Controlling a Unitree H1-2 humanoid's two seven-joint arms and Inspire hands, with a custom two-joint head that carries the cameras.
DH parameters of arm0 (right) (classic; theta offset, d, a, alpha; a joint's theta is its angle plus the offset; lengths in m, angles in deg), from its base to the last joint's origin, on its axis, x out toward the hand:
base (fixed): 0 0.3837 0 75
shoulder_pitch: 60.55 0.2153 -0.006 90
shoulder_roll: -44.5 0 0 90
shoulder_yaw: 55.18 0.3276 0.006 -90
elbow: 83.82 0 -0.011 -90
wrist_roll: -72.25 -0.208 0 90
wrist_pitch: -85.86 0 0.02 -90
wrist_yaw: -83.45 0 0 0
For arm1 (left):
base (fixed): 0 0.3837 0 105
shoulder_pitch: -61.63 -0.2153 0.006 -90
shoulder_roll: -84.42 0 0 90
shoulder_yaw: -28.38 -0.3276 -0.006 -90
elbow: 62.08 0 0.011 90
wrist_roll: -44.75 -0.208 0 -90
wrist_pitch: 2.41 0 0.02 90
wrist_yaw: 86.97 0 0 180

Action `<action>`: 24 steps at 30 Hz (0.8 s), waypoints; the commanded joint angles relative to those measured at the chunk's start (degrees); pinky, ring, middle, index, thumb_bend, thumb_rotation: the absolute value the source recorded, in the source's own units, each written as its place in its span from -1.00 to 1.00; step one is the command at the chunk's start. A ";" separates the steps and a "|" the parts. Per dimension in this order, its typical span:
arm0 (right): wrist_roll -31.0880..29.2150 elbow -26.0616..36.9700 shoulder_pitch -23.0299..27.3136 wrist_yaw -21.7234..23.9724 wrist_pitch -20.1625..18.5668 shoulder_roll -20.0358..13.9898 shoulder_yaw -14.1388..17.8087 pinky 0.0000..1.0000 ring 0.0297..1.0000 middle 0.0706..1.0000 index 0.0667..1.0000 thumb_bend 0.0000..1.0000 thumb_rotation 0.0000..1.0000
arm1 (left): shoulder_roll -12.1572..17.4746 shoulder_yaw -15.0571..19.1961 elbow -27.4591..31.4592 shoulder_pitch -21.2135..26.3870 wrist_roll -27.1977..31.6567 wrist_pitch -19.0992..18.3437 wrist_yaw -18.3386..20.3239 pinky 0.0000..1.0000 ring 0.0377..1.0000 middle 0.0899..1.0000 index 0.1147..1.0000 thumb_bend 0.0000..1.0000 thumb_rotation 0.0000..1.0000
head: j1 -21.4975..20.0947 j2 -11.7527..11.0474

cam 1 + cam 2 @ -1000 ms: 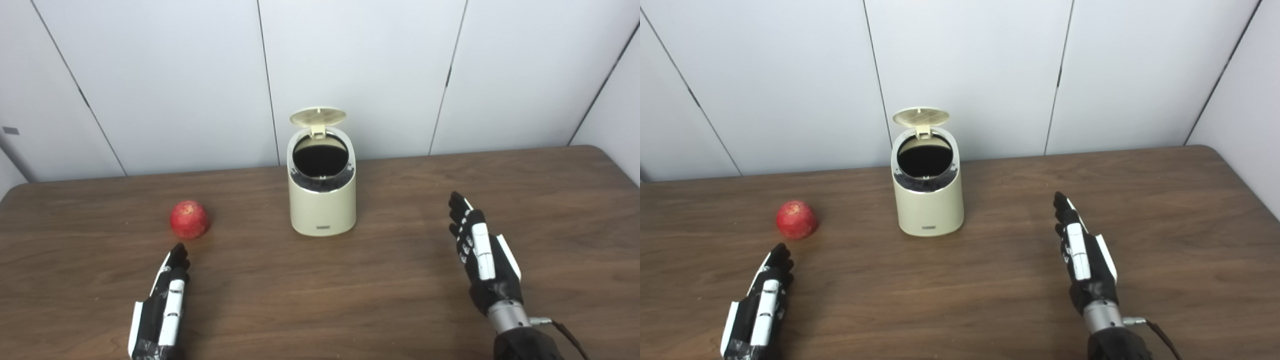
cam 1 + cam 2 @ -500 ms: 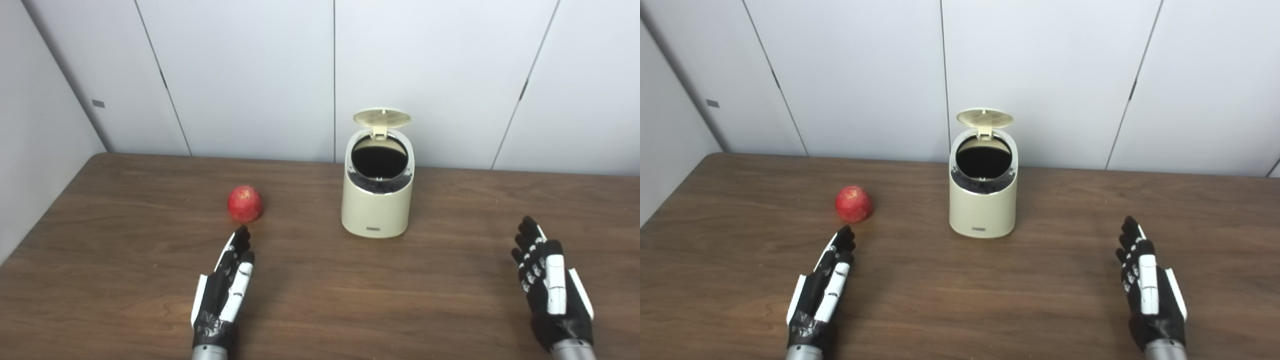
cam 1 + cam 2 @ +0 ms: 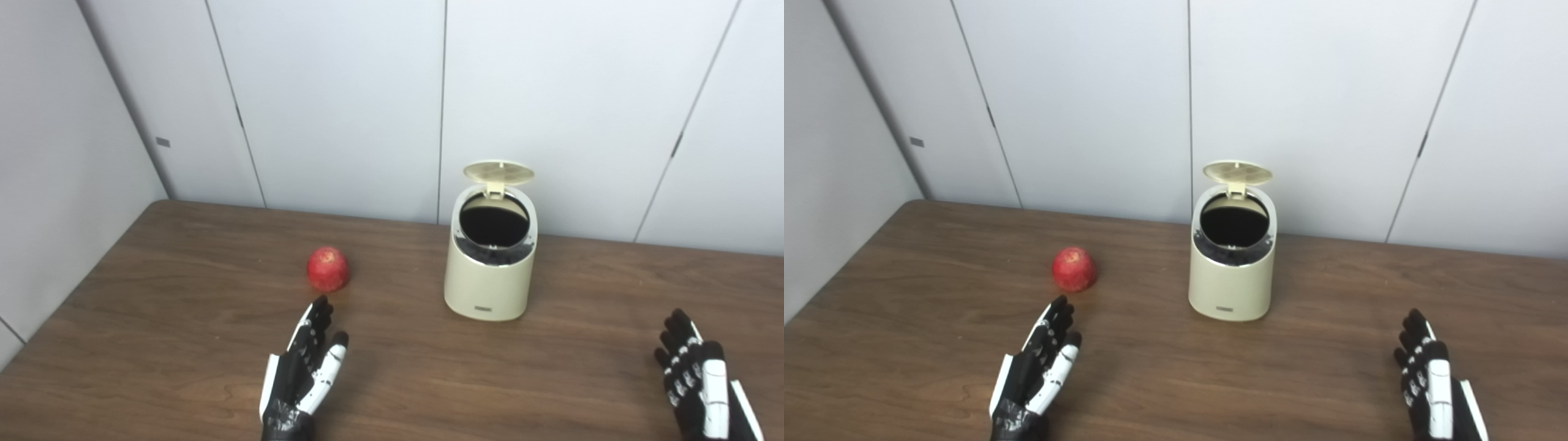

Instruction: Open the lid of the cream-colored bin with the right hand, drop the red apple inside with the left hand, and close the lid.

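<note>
My camera has swung left since a second ago. My left hand (image 3: 306, 373) has crept nearer the red apple (image 3: 328, 269), fingers spread, holding nothing; the apple sits just beyond its fingertips. The cream bin (image 3: 490, 264), lid (image 3: 498, 173) raised, stands ahead and right. My right hand (image 3: 1434, 387), flat and empty, is well right; the left eye view crops it more.

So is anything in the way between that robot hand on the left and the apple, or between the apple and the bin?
Nothing visible. Bare table lies between the left robot hand and the red apple, and between apple and cream-colored bin, whose lid stands open.
</note>
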 commanded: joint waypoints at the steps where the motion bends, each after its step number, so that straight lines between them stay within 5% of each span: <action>1: -0.87 1.58 0.35 0.83 1.48 -1.07 0.53 1.00 1.00 0.96 0.93 0.01 1.00 | -0.69 -0.43 1.66 -1.01 -1.94 1.02 -0.97 0.80 0.84 0.85 0.89 0.17 -0.43 | 0.01 0.02; 5: -0.82 2.20 -0.01 0.67 0.59 -1.00 0.32 1.00 0.98 0.94 0.89 0.16 0.97 | -0.43 -0.03 4.17 -1.31 -6.46 -0.30 -2.88 0.69 0.79 0.83 0.88 0.28 -0.54 | 1.11 0.11; 9: -0.35 2.21 -0.08 0.56 0.61 -0.95 0.10 1.00 0.93 0.88 0.84 0.24 0.91 | 1.04 0.24 7.15 -0.64 -17.63 -3.72 -5.46 0.58 0.67 0.74 0.80 0.46 -0.57 | 1.98 -0.01; 16: 0.13 2.04 -0.01 0.81 1.03 -0.82 -0.46 0.83 0.82 0.80 0.77 0.31 0.83 | 4.08 0.07 12.59 2.65 -28.81 -10.73 -3.82 0.44 0.64 0.73 0.78 0.59 -0.83 | 1.91 -0.39; 20: 0.68 2.87 -0.10 0.05 0.32 -0.43 -0.59 0.79 0.81 0.79 0.76 0.37 0.83 | 7.16 0.31 13.12 6.24 -36.13 -15.65 -3.08 0.49 0.60 0.70 0.76 0.72 -0.75 | 1.67 -0.42; 24: 0.51 3.58 -0.15 -0.23 -0.62 -0.21 -0.53 0.79 0.81 0.78 0.75 0.39 0.82 | 9.40 0.34 13.00 9.61 -43.45 -22.62 -1.24 0.35 0.56 0.67 0.73 0.82 -0.70 | 1.68 -0.36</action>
